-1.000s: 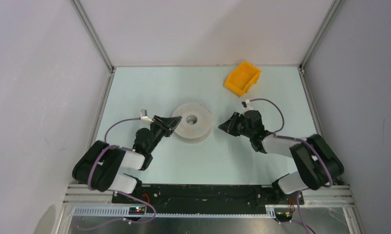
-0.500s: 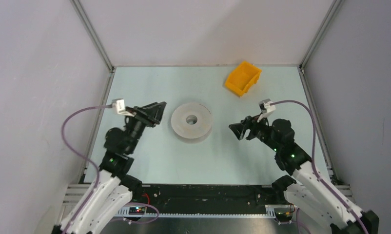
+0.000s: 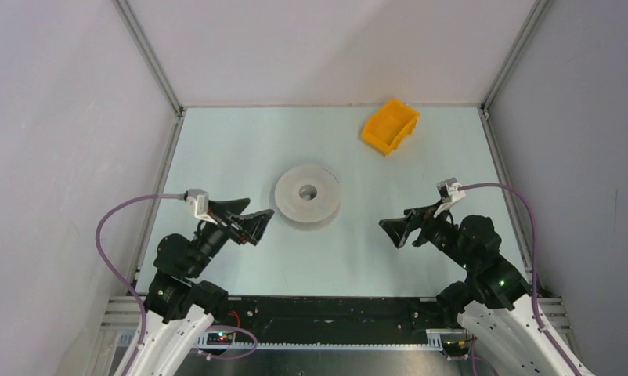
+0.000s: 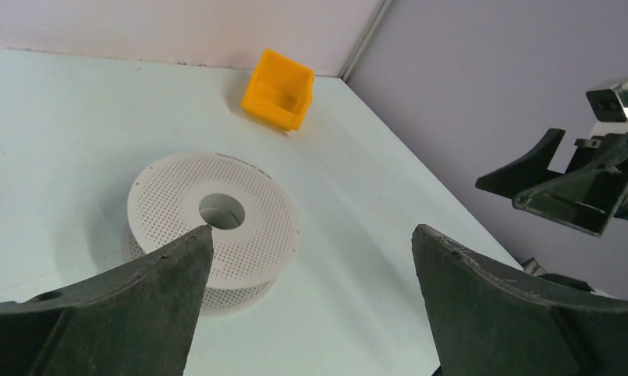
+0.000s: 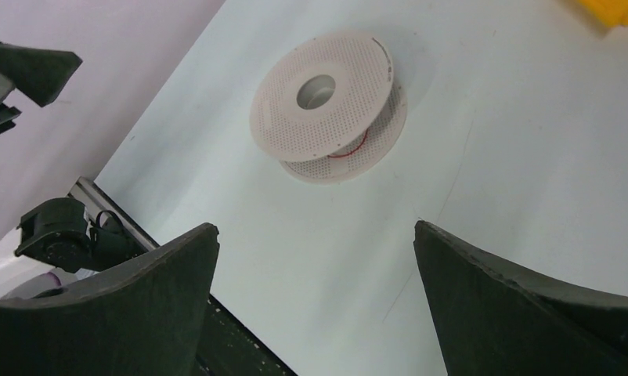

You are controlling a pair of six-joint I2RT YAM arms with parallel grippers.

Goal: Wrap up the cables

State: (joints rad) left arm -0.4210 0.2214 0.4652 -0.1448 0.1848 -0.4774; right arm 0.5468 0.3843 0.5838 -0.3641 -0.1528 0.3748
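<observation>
Mid-table: white perforated spool [image 3: 308,193], thin red cable [image 5: 348,151] between flanges. Far-right corner: orange bin [image 3: 390,125]. Near edge: left gripper [image 3: 258,216], right gripper [image 3: 390,233], both spread wide, empty.

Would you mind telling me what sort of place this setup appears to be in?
Probably a robotics lab test cell: plain grey panel walls on aluminium frame posts box in a pale green tabletop holding a white perforated plastic spool and an orange plastic bin.
</observation>
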